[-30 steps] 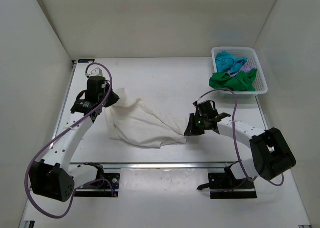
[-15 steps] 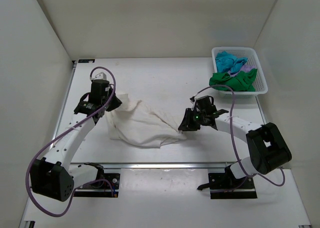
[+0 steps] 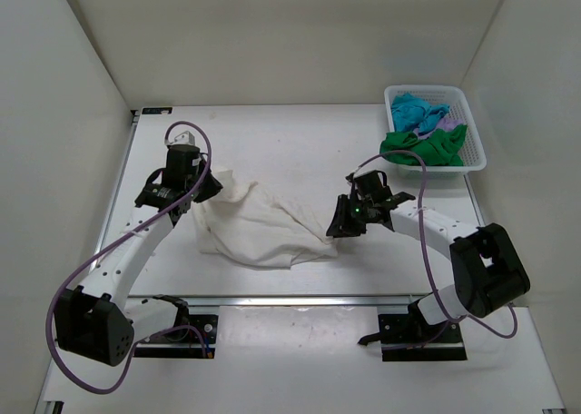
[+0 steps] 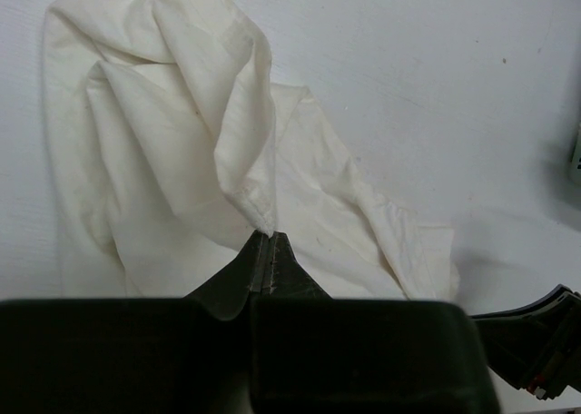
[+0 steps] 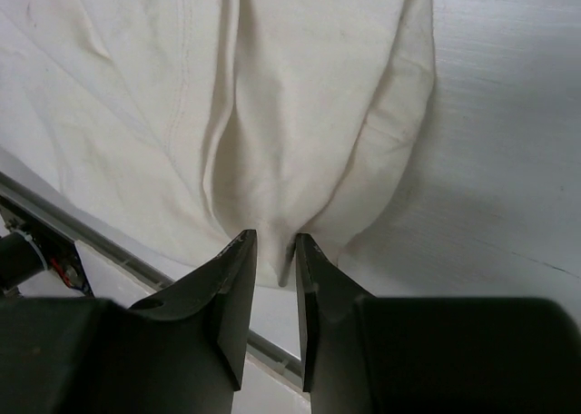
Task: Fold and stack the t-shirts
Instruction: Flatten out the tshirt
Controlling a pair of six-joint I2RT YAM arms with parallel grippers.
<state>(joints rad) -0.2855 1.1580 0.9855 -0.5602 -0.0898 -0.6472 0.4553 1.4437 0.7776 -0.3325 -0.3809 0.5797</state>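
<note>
As left hand (image 4: pixel 264 243) pinches it and right hand's fingers are still apart around its edge, the cream t-shirt (image 3: pixel 259 223) lies between.

my left arm (image 3: pixel 136 241) and right arm (image 3: pixel 434 231): white links, black joints, black bases | cables (image 3: pixel 205 149): purple, looping | left hand (image 4: pixel 263 255), right hand (image 5: pixel 275 251): dark tapered fingers | green light (image 3: pixel 361 211) on my right wrist

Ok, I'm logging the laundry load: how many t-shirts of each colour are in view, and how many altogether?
cream-white t-shirt, outside the basket: 1
green t-shirt, in the basket: 1
turquoise-blue t-shirt, in the basket: 1
pale lilac t-shirt, in the basket, mostly hidden: 1
Total: 4
</note>
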